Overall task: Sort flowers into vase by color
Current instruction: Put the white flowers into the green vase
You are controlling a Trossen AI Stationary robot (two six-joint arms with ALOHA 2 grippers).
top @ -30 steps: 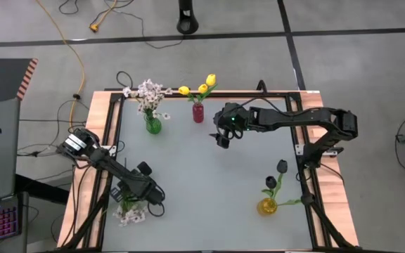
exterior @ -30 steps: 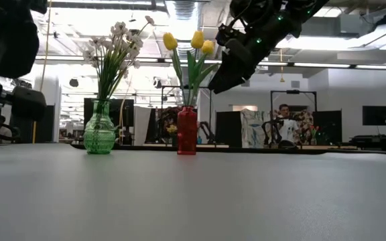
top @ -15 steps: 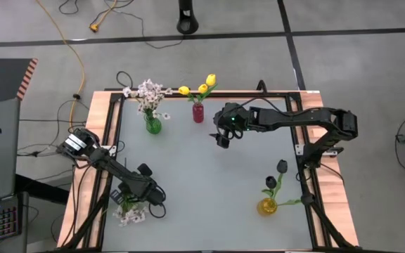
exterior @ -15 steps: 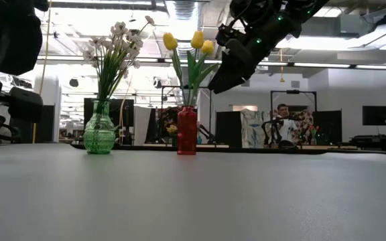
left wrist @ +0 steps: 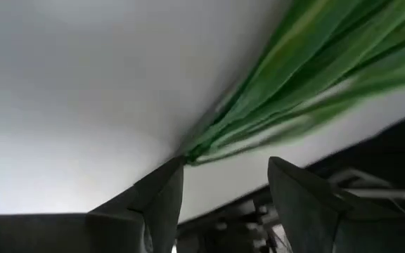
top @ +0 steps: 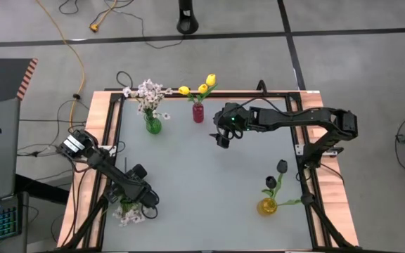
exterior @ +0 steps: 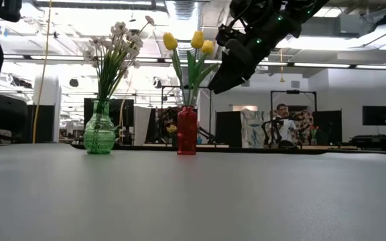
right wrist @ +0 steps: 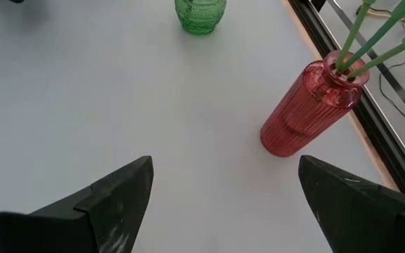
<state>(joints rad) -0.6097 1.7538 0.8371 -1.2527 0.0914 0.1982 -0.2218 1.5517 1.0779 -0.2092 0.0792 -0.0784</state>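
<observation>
- My left fingers (left wrist: 223, 190) are down at the near left corner of the tabletop (top: 209, 176), right over a loose white spray (top: 131, 212) lying flat by the edge.
- From my left wrist, those fingers are spread apart with a gap between them, and the spray's green stems (left wrist: 287, 84) run just in front of the tips. One tip looks about level with the stem ends, but I can't tell if it's actually touching. Nothing is clamped.
- My right fingers (right wrist: 220, 190) are wide apart too and empty. That arm hangs in the air over the far middle of the tabletop, just to the right of the red vase (top: 198, 112).
- The red vase (right wrist: 308, 112) stands upright near the far edge with the yellow tulips (top: 197, 88) in it.
- The green vase (top: 152, 125) is to its left, well apart, also upright, holding more white blossoms (top: 146, 93).
- Over on the near right there's a yellow vase (top: 266, 206) with the dark tulips (top: 275, 173) in it.
- From table height the green vase (exterior: 100, 128) and red vase (exterior: 187, 130) stand side by side with my right arm (exterior: 246, 40) above and to the right.
- A person (exterior: 286, 125) is in the room behind.
</observation>
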